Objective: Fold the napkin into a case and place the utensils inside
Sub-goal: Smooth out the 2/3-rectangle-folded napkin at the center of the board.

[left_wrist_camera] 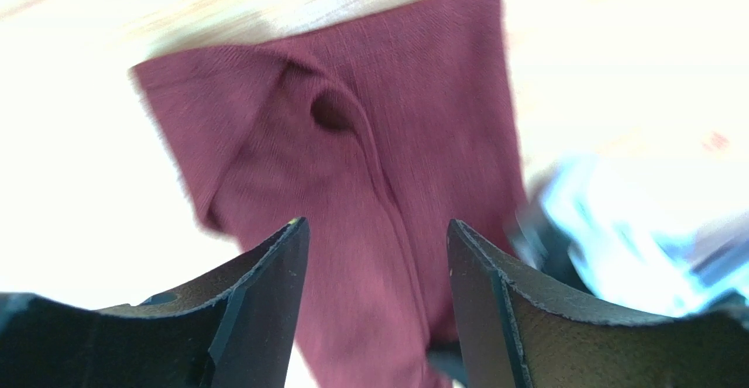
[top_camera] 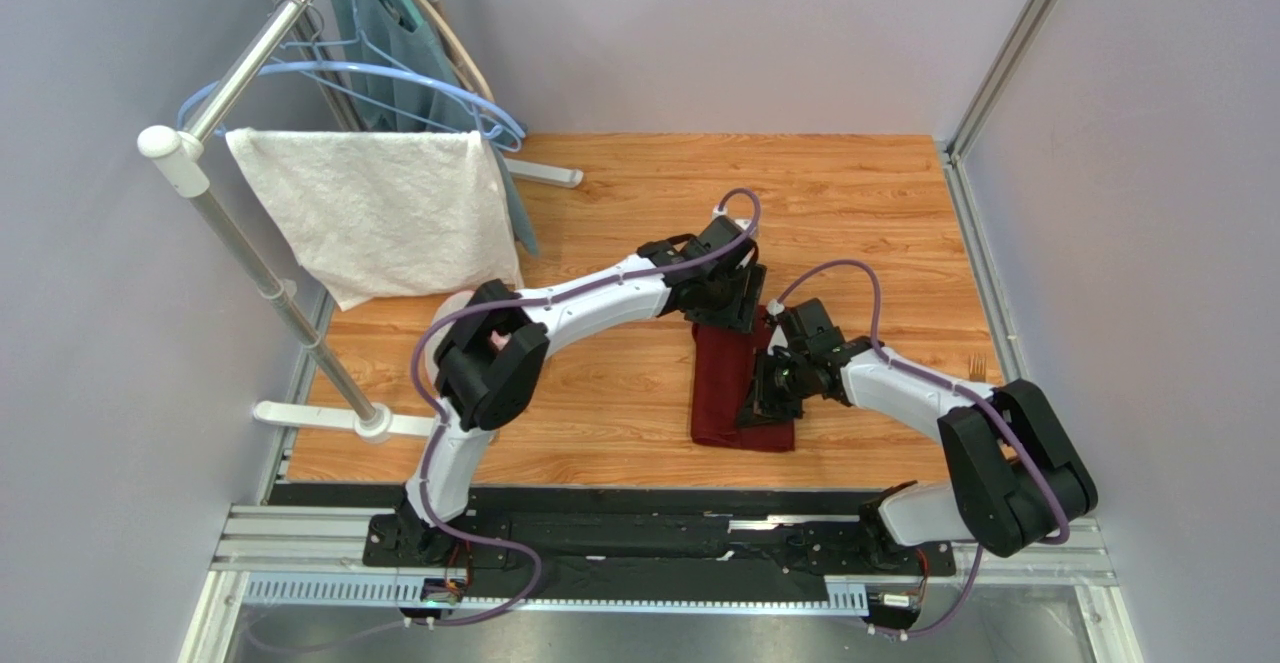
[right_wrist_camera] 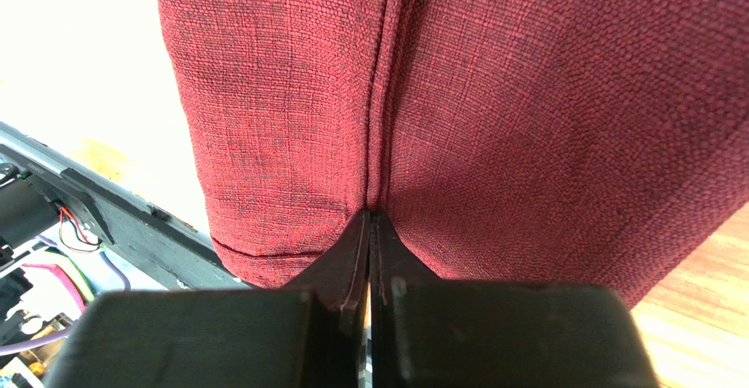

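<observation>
The maroon napkin (top_camera: 723, 387) lies on the wooden table as a narrow folded strip, running from far to near; this is the case shape. My left gripper (top_camera: 735, 303) hovers over its far end, open, with the cloth (left_wrist_camera: 369, 125) below and nothing between the fingers (left_wrist_camera: 264, 291). My right gripper (top_camera: 775, 384) is at the strip's right side, shut. Its tips (right_wrist_camera: 369, 214) press into a seam of the napkin (right_wrist_camera: 492, 98); I cannot tell whether cloth is pinched. The utensils are partly in view, by my right arm.
A metal rack (top_camera: 241, 228) stands at the far left with a white textured towel (top_camera: 376, 213) draped on it and blue hangers (top_camera: 413, 81) behind. Grey walls close in both sides. A black mounting rail (top_camera: 646, 536) runs along the near edge.
</observation>
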Tool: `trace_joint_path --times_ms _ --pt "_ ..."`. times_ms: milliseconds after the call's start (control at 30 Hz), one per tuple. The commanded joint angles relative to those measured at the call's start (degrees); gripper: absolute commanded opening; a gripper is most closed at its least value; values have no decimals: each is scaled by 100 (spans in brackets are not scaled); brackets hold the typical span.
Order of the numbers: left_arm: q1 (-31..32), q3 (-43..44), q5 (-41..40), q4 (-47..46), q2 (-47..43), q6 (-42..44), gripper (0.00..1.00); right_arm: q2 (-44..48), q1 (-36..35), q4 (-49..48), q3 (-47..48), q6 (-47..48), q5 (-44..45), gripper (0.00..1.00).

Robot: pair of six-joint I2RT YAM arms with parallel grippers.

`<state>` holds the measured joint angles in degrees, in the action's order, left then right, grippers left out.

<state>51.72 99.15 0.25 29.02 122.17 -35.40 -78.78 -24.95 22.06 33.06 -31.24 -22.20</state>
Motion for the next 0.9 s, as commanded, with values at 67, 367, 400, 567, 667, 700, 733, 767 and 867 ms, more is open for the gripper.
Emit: trace_joint_path --times_ms 67,367,400,567,667,700,733,767,867 --pt "-75 -1230 378 -123 -1555 534 51 -146 -1 -80 78 13 313 0" --pt "-189 -3085 2584 -2187 -1635 -37 2 -137 -10 -71 183 -13 268 0" --pt "-189 -3199 2672 -2451 -1644 -81 2 -146 7 -53 183 -13 268 0" --pt "-189 -3824 2682 -2848 -1828 -160 1 -146 -10 -36 175 -22 286 0" --pt "-189 -4088 2734 -3208 -1864 -248 1 -120 8 -18 201 -22 268 0" --pt "-189 -4140 2778 -3383 -1820 -327 1 -102 -10 -9 210 -48 277 0" --pt "-189 -4184 2813 -3428 -1785 -362 1 -85 -10 17 236 -40 268 0" --pt "-189 -4176 2831 -3464 -1732 -389 1 -58 -10 87 306 -40 260 0" --pt "-189 -4194 2770 -3525 -1600 -398 1 196 -45 367 464 -48 277 0"
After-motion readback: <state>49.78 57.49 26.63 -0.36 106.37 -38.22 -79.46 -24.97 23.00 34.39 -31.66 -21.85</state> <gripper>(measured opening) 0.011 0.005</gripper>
